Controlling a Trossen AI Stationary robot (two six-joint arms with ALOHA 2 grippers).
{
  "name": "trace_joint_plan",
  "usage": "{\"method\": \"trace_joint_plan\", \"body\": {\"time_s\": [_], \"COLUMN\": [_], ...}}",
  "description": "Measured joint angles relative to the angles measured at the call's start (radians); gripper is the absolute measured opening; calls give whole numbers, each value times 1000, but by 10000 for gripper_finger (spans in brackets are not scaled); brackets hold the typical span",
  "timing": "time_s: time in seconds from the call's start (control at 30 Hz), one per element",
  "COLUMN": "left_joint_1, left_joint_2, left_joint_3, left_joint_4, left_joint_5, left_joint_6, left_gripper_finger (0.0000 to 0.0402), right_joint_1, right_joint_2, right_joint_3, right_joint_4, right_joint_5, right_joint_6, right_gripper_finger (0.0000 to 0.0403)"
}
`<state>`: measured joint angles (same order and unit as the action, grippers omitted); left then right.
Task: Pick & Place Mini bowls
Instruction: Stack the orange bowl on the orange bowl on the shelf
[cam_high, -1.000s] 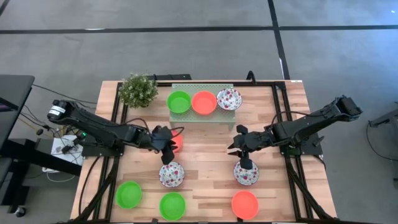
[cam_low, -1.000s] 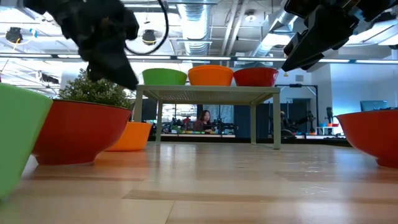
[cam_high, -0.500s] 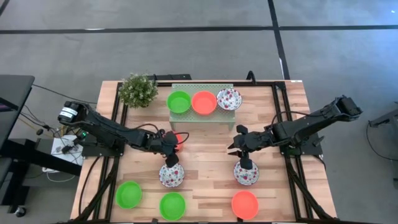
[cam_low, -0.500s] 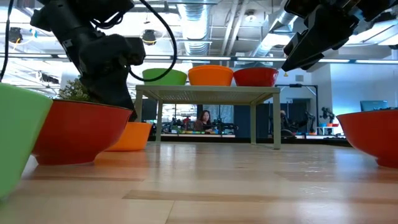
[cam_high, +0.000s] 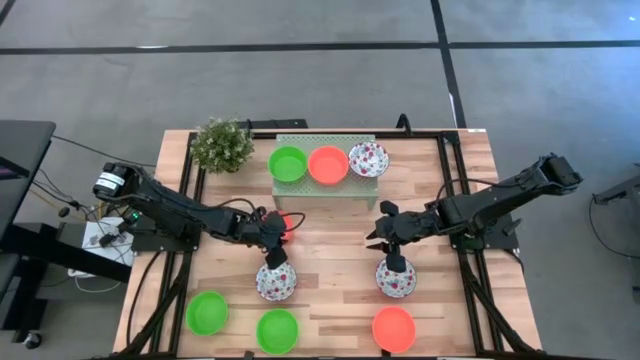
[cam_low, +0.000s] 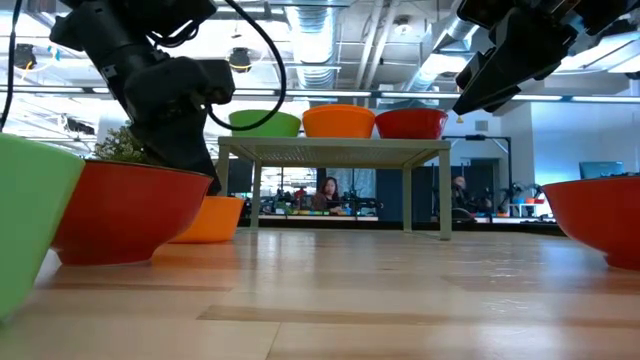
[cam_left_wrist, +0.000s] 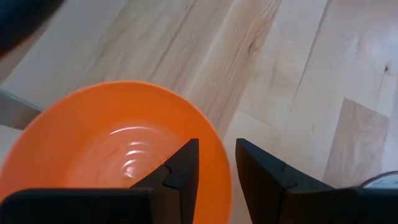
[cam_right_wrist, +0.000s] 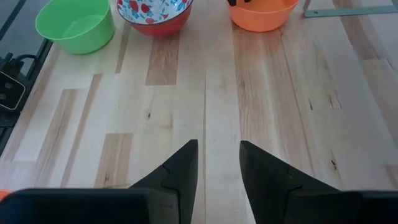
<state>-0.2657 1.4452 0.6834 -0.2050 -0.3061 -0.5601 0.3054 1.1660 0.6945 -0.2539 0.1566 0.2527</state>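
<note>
My left gripper (cam_high: 275, 238) (cam_left_wrist: 217, 169) is low over an orange mini bowl (cam_high: 287, 224) (cam_left_wrist: 118, 149) in the middle of the table. It is open, with one finger inside the bowl's near rim and one outside, and orange still shows between finger and rim. My right gripper (cam_high: 383, 232) (cam_right_wrist: 219, 167) hangs open above bare wood, just beyond a floral bowl (cam_high: 396, 279). Another floral bowl (cam_high: 276, 282) sits near the left gripper. Two green bowls (cam_high: 207, 312) (cam_high: 277, 331) and an orange one (cam_high: 393, 328) rest along the near edge.
A pale green perforated stand (cam_high: 327, 186) at the far side carries a green, an orange and a floral bowl. A bushy plant (cam_high: 222, 145) stands to its left. Open wood lies between the two arms (cam_high: 335, 240). In the low view a person sits in the room beyond the table.
My left gripper has come down, settling over the orange bowl's rim about half a second ago, and has stayed there since. The bowls and my right arm have not moved.
</note>
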Motion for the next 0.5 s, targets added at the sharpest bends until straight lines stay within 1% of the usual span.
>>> {"method": "trace_joint_plan", "body": {"time_s": [0.17,0.3,0.43,0.5], "left_joint_1": [0,0,0,0], "left_joint_2": [3,34,56,56], "left_joint_3": [0,0,-1,-1], "left_joint_4": [1,3,1,2], "left_joint_5": [0,0,0,-11], "left_joint_6": [2,4,84,95], "left_gripper_finger": [106,106,106,105], "right_joint_1": [0,0,0,0], "right_joint_2": [0,0,0,0], "right_joint_3": [0,0,0,0], "right_joint_4": [0,0,0,0], "right_joint_5": [-1,-2,-2,-2], "right_joint_6": [0,1,1,1], "right_gripper_finger": [113,113,113,113]}}
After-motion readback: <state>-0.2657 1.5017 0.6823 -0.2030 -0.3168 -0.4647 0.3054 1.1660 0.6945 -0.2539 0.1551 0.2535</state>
